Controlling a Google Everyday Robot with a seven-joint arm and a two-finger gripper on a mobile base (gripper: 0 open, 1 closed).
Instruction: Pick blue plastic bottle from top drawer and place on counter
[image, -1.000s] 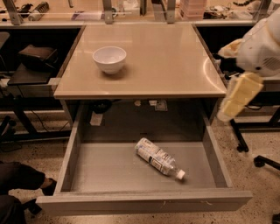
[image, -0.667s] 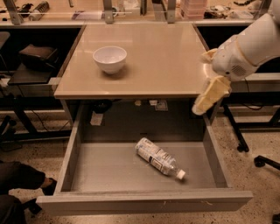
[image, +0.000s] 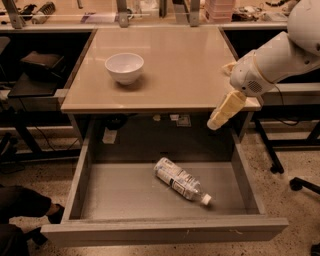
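Lying on its side, the bottle (image: 179, 181) is seen on the open drawer (image: 125, 197) floor, lower centre, cap toward lower right. The gripper (image: 224, 112) is held right of centre at the front edge of the counter (image: 175, 65), well apart from the bottle; it is fully open

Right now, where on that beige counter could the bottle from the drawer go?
Bare counter spreads right of the white bowl, up to the end effector hanging off its front-right corner. The bench behind is crowded.
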